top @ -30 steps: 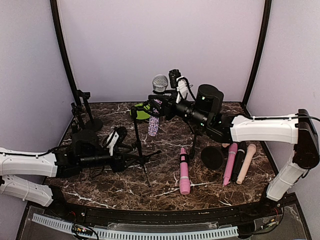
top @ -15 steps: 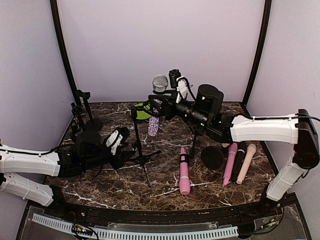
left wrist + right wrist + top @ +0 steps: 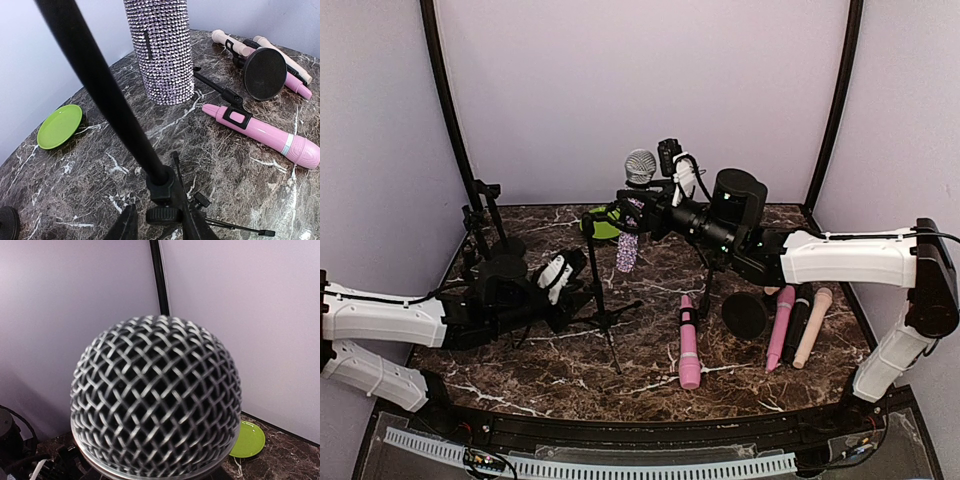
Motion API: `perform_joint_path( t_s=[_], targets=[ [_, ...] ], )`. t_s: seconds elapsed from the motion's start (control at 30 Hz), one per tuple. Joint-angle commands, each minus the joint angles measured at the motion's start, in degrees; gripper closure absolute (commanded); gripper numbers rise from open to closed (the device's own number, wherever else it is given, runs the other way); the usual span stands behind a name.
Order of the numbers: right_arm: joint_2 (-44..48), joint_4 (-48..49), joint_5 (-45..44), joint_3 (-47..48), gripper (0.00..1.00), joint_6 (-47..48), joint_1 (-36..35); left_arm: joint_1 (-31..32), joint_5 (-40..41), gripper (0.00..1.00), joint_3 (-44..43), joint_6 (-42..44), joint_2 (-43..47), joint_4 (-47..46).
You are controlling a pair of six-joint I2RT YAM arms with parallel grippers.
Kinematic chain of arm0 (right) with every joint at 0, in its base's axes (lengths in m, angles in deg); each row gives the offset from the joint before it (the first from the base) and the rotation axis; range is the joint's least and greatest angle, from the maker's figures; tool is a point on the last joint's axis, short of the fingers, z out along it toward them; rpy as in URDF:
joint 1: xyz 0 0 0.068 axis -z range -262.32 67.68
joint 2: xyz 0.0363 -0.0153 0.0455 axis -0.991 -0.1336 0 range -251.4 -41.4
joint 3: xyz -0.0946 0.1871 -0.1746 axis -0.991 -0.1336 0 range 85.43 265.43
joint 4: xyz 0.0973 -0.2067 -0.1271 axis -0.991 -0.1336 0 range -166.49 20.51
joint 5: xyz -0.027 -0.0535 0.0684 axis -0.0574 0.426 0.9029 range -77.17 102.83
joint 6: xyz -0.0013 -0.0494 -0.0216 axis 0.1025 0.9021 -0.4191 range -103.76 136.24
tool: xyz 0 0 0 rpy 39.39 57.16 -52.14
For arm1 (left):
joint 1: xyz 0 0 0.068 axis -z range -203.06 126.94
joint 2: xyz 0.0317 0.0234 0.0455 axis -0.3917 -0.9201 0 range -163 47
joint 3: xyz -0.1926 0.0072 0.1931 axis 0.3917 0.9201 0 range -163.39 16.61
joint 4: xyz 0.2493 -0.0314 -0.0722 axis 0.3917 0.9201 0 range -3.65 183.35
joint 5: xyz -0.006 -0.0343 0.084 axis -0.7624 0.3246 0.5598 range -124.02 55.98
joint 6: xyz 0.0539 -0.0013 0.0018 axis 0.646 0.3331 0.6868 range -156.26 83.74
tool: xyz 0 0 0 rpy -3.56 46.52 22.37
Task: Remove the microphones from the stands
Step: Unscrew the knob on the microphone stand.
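Note:
The microphone has a silver mesh head [image 3: 640,167] and a glittery handle [image 3: 627,250] that points down, and it sits at the top of the black tripod stand [image 3: 592,265]. My right gripper [image 3: 635,210] is shut on the microphone just below the head. In the right wrist view the mesh head [image 3: 155,400] fills the frame and hides the fingers. My left gripper [image 3: 578,283] is low beside the stand. In the left wrist view it [image 3: 161,220] is open, and its jaws straddle the stand's lower hub [image 3: 162,187]. The glittery handle [image 3: 165,50] hangs above.
A pink microphone [image 3: 688,340] lies on the marble table right of the stand's legs. Pink, black and beige microphones [image 3: 798,322] and a round black base [image 3: 746,315] lie at the right. A green plate [image 3: 603,222] is behind the stand, and another stand [image 3: 485,215] is at the rear left.
My left gripper has turned and moved a little to the back at the stand's lower pole and its jaws have narrowed around the hub. The right arm and the microphone have not moved.

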Motion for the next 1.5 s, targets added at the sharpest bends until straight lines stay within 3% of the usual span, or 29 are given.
perform_joint_path(
  t_s=[0.0, 0.47, 0.63, 0.77, 0.97, 1.37, 1.47],
  targets=[
    [0.57, -0.7, 0.61, -0.67, 0.83, -0.59, -0.58, 0.18, 0.04, 0.7, -2.42, 1.02, -0.94, -0.9],
    [0.71, -1.01, 0.52, -0.58, 0.83, -0.29, -0.54, 0.25, -0.64, 1.0, -1.49, -1.59, -0.97, -1.53],
    [1.12, -0.95, 1.21, -0.84, 0.83, 0.09, -0.58, -1.03, -5.61, 1.0, 0.49, -7.85, -0.35, -1.83],
    [1.19, -0.98, 1.87, -0.89, 0.83, 0.41, -0.58, -6.6, -19.63, 1.0, 1.96, -15.27, -0.3, -2.56],
    [1.06, -1.02, 2.09, -0.94, 0.83, 0.51, -0.58, -11.36, -33.14, 1.0, 2.57, -24.16, -1.47, -3.87],
    [1.34, -0.85, 2.03, -1.16, 0.82, 0.4, -0.58, -15.78, -42.87, 1.0, 6.93, -35.42, -3.99, -12.16],
    [1.75, -0.83, 1.85, -1.28, 0.7, 0.39, -0.58, -15.82, -42.96, 1.0, 6.74, -35.08, -4.04, -11.98]
  ],
)
